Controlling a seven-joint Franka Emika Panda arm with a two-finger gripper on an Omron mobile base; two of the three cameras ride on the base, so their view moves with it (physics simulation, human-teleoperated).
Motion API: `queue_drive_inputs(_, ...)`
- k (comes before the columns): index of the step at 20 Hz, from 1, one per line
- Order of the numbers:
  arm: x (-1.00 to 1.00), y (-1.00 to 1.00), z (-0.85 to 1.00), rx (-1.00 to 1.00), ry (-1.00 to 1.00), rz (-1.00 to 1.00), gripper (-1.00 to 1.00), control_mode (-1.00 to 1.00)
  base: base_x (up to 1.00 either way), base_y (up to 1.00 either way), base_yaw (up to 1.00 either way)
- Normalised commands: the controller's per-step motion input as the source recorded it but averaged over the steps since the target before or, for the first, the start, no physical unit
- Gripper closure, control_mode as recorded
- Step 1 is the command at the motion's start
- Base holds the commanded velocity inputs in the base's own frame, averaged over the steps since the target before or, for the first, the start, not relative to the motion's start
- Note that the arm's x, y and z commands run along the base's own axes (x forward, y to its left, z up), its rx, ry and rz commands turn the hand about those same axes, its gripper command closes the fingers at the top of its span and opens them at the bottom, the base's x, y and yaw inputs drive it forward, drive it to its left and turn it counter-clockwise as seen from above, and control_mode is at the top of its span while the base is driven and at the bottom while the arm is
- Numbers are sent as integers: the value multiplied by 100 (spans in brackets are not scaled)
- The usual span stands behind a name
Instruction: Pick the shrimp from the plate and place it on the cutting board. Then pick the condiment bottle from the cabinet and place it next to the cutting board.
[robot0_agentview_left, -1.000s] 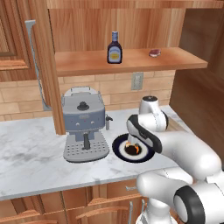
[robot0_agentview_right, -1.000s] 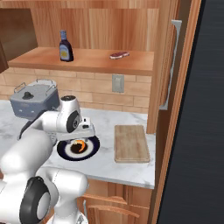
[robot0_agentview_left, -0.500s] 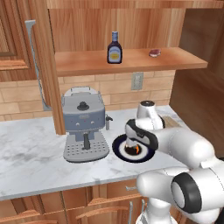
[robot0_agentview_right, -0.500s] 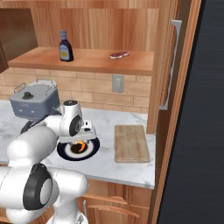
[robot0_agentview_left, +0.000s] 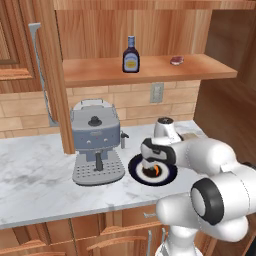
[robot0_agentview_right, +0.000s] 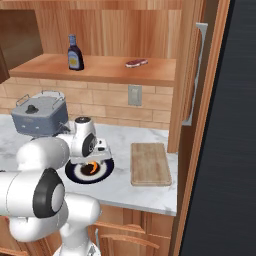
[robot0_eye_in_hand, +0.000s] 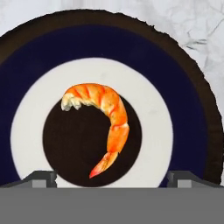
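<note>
In the hand view the gripper hung directly over the plate, its jaws spread as wide as they go and holding nothing — one tip at lower left of the frame, the other at lower right. The shrimp lay between and just above them on the plate's dark centre, its head end toward upper left, its tail pointing down toward the gap. Its long axis ran mostly up and down the frame, so the jaws looked set to close across the body, but the gripper still had to turn further as it came down.

Farther out, in the right base view, the plate sat on the marble counter at centre left, the cutting board just beside it toward the right. At upper left, the condiment bottle stood upright on the cabinet shelf.
</note>
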Motion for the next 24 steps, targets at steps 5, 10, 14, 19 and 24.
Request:
queue_drive_inputs(5,19,0,0,0,0,0,-100,-100,0,0,0)
queue_drive_inputs(10,9,0,-10,0,0,0,-100,-100,0,0,0)
queue_drive_inputs(14,4,0,-21,0,0,0,-100,-100,0,0,0)
queue_drive_inputs(19,4,0,-27,0,0,0,-100,-100,0,0,0)
queue_drive_inputs(24,8,0,-21,0,0,0,-100,-100,0,0,0)
